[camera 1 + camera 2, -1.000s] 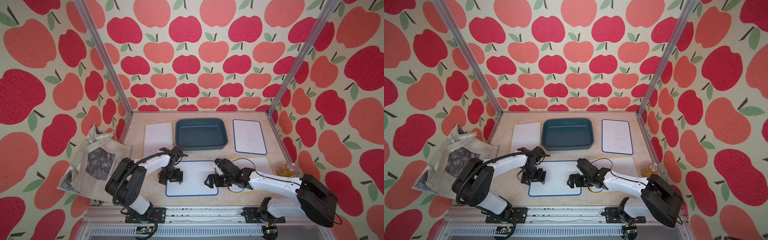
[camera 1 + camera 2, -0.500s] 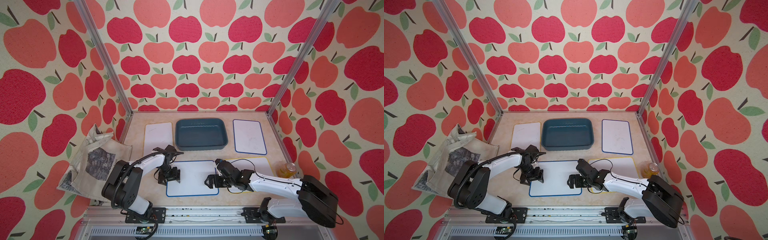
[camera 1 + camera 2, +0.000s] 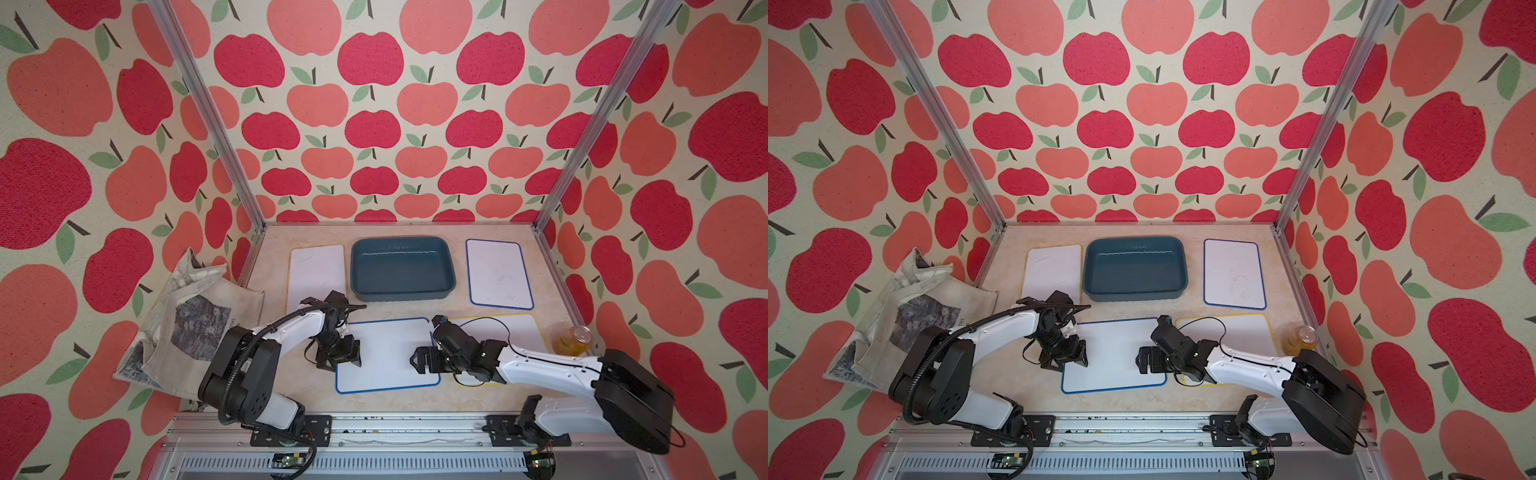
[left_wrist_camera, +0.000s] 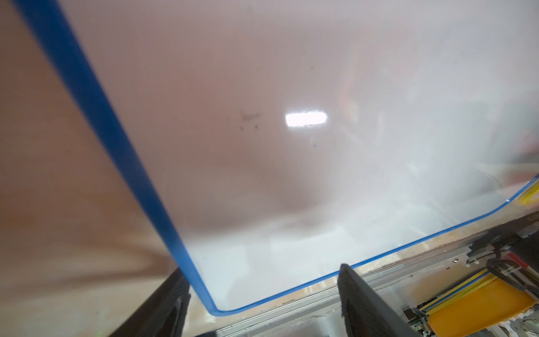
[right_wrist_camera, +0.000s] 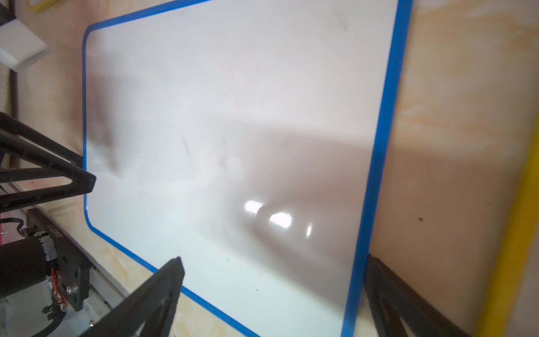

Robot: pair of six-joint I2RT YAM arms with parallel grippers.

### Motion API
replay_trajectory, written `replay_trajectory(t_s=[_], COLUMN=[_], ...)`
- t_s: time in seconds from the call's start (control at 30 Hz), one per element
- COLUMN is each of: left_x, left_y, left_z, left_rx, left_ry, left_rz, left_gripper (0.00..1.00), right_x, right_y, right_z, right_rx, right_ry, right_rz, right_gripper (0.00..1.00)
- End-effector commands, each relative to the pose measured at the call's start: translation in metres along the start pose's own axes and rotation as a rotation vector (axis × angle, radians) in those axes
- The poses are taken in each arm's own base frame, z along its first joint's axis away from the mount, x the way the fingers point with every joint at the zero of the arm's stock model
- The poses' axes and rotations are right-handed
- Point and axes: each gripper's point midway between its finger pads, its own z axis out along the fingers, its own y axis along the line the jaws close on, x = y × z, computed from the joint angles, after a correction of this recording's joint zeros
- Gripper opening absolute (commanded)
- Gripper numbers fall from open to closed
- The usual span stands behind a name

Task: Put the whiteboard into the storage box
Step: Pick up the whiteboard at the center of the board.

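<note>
A blue-framed whiteboard (image 3: 386, 357) (image 3: 1113, 357) lies flat at the front middle of the table. My left gripper (image 3: 338, 362) (image 3: 1065, 360) stands open at its left edge. In the left wrist view the board's near corner (image 4: 215, 309) sits between the open left gripper (image 4: 262, 272). My right gripper (image 3: 419, 361) (image 3: 1142, 360) is open at the board's right edge. In the right wrist view one finger (image 5: 379, 289) rests beside the blue frame and the other hangs over the white face (image 5: 233, 116). The empty dark blue-grey storage box (image 3: 401, 296) (image 3: 1136, 296) stands behind the board.
A yellow-framed whiteboard (image 3: 318, 270) lies left of the box and a blue-framed one (image 3: 498, 274) right of it. Another yellow-framed board (image 3: 523, 332) lies under my right arm. A yellow jar (image 3: 575, 340) stands at front right. A cloth tote bag (image 3: 187, 324) lies over the table's front left edge.
My left gripper has shifted slightly leftward along the board to its left edge. The right gripper and the whiteboard have hardly moved.
</note>
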Motion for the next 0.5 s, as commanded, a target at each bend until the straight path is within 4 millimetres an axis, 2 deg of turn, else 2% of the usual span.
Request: replay_trajectory(t_s=[0.0,0.3,0.47], left_x=[-0.013,-0.02,-0.027], left_y=[-0.137,-0.14,-0.134], left_z=[-0.055,-0.077,-0.086], left_rx=[0.672,0.754,0.793], left_ry=[-0.096,-0.188,-0.231], left_rz=[0.375,0.345,0.302], left_gripper=[0.8,0.8,0.81], right_x=[0.063,0.063,0.061], right_y=[0.043,0.059,0.066], right_z=[0.014,0.007,0.001], right_rx=[-0.237,-0.31,-0.356], right_ry=[0.27,0.25,0.235], right_rz=[-0.03,-0.044,-0.038], right_gripper=[0.99,0.99,0.99])
